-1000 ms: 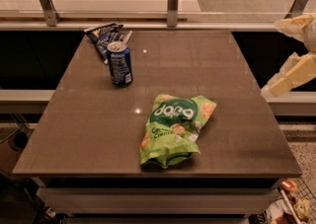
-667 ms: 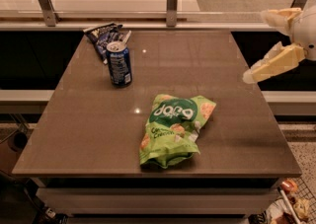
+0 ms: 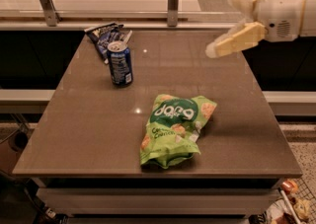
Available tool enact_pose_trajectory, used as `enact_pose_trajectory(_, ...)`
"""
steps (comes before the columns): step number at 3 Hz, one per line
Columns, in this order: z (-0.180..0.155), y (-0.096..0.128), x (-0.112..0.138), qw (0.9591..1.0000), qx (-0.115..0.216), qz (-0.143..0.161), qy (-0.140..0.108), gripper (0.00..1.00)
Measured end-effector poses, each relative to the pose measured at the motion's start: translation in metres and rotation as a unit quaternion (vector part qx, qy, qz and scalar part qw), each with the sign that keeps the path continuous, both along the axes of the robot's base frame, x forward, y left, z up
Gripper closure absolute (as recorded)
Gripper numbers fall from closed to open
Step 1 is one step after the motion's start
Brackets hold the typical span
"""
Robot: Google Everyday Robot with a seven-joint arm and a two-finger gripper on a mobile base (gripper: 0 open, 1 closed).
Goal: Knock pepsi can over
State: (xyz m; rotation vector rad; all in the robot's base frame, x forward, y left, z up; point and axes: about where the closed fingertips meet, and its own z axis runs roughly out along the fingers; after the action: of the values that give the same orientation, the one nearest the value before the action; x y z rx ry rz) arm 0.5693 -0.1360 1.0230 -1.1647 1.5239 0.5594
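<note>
The pepsi can is a small dark blue can with a silver top. It stands upright on the left rear part of the brown table. My gripper hangs in the air above the table's right rear area, well to the right of the can and apart from it. Its two pale fingers are spread apart and hold nothing.
A flat dark blue foil snack bag lies just behind the can at the table's rear left. A large green chip bag lies front of centre. A rail with metal posts runs behind the table.
My gripper has moved left and up, from beyond the table's right edge to above its right rear area. The can and both bags have not moved.
</note>
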Motion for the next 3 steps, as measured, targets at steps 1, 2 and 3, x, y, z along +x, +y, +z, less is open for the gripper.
enact_pose_trajectory(1, 0.009, 0.046, 0.021, 0.9986, 0.042, 0.032, 0.006, 0.0)
enact_pose_trajectory(2, 0.012, 0.083, 0.034, 0.9959, 0.069, 0.056, 0.015, 0.0)
enact_pose_trajectory(3, 0.012, 0.083, 0.034, 0.9959, 0.069, 0.057, 0.015, 0.0)
